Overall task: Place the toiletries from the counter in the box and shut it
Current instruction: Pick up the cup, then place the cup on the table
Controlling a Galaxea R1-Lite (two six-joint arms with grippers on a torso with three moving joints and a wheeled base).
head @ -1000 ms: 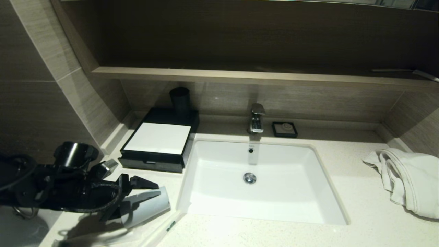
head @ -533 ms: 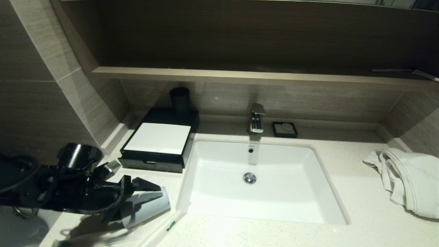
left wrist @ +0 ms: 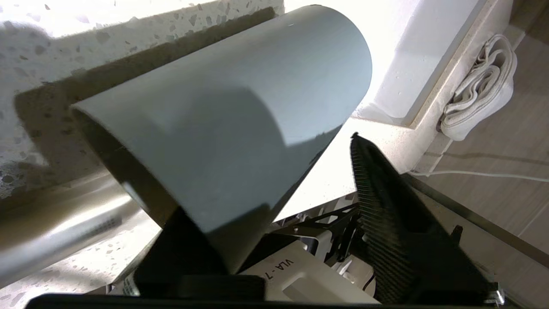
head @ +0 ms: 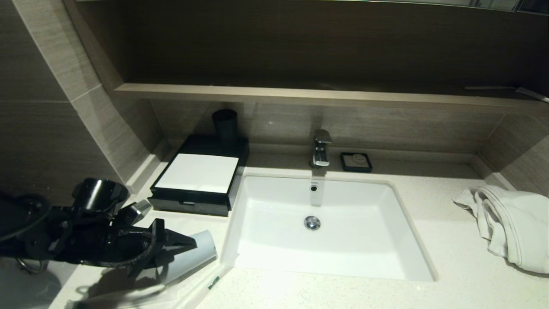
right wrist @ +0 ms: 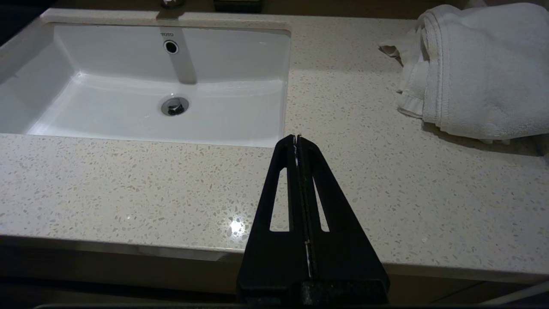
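My left gripper [head: 182, 252] hovers low over the counter's [head: 343, 296] front left corner, around a pale grey cup [head: 196, 253] lying on its side. In the left wrist view the cup [left wrist: 240, 107] hides one finger of the gripper [left wrist: 274, 189], and the other finger [left wrist: 386, 214] stands clear of its wall, so the jaws are open. Translucent toiletries sachets [head: 206, 285] with a green mark lie just in front of the cup, and one [left wrist: 55, 227] shows beside it. The black box [head: 197, 176] with a white top sits closed behind. My right gripper [right wrist: 297, 138] is shut and empty over the counter's [right wrist: 128, 193] front edge.
The white basin [head: 364, 223] fills the middle, with a faucet [head: 321, 148] and a black soap dish [head: 356, 162] behind it. A black cup [head: 225, 122] stands at the box's back. A white towel [head: 510, 223] is heaped at the right. A shelf overhangs the back wall.
My left gripper's jaws have narrowed around the grey cup. The upper finger came down onto it, and the cup shifted slightly to the right.
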